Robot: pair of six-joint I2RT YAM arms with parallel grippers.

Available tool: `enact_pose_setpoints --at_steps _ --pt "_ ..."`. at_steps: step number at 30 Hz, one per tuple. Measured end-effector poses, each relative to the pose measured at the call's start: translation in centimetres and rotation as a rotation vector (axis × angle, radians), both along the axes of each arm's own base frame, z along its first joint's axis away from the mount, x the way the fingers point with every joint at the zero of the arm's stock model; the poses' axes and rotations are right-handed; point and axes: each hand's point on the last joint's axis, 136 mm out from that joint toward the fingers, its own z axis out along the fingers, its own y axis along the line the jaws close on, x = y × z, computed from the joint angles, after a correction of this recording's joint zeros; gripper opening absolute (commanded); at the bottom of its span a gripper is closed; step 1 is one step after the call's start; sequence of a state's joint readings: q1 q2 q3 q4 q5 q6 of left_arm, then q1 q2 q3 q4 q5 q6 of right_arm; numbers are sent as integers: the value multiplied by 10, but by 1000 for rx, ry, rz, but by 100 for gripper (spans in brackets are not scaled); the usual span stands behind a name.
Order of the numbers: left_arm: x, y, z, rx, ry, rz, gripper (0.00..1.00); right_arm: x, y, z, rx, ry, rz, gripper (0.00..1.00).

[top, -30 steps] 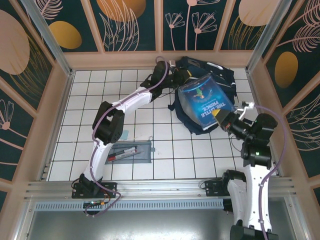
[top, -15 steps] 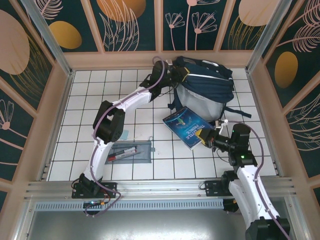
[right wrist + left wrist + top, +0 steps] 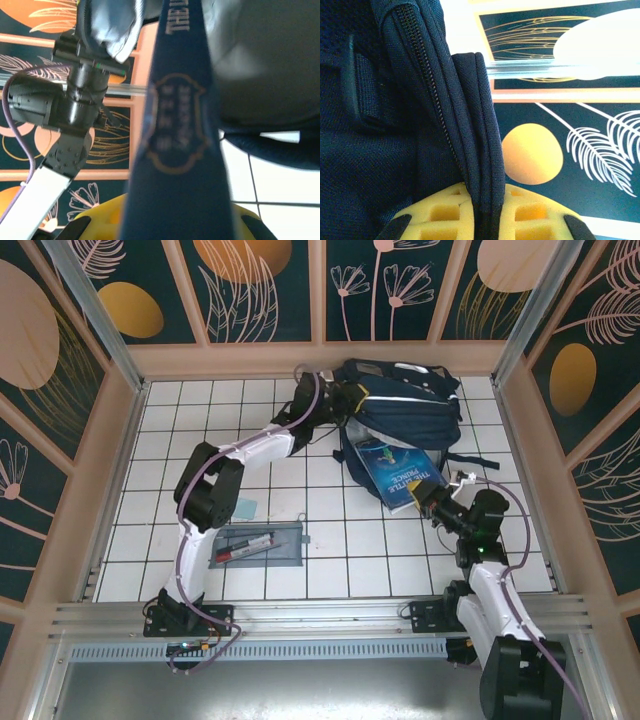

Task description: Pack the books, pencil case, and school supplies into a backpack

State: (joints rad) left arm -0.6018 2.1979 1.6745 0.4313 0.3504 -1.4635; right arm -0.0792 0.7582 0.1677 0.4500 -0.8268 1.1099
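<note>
The navy backpack (image 3: 405,400) lies at the back of the table. My left gripper (image 3: 345,400) is shut on its rim: the yellow pads (image 3: 440,212) pinch a navy fabric fold (image 3: 480,150) beside the zipper. My right gripper (image 3: 432,502) is shut on the near end of the dark-blue book (image 3: 400,470). The book slants toward the backpack, and its far end is inside the bag's open mouth. In the right wrist view the book's spine (image 3: 180,150) runs up from my gripper (image 3: 175,227). The grey pencil case (image 3: 262,543), with a red and a black pen, lies flat at front left.
A small pale blue-green square (image 3: 246,508) rests on the white tiles just behind the pencil case. Patterned walls and metal posts enclose the table on three sides. My left arm (image 3: 75,115) stretches across to the backpack's left side.
My right gripper brought the book down from high over the backpack, then pushed it forward into the bag's open mouth. The backpack shifted in my left gripper's hold, and its grey part is now mostly covered by the book.
</note>
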Motion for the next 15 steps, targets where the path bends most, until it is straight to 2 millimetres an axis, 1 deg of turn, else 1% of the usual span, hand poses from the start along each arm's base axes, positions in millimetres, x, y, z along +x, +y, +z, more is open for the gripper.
enact_pose_setpoints --at_steps 4,10,12,15 --pt "-6 4 0 -30 20 6 0 14 -14 -6 -24 -36 -100 0" --pt "-14 9 2 -52 42 10 0 36 -29 -23 -49 -30 -198 0" --pt "-17 11 4 -61 44 7 0 46 -27 -26 -55 -26 -197 0" --pt "-20 13 7 -70 45 6 0 68 -18 -26 -62 -29 -166 0"
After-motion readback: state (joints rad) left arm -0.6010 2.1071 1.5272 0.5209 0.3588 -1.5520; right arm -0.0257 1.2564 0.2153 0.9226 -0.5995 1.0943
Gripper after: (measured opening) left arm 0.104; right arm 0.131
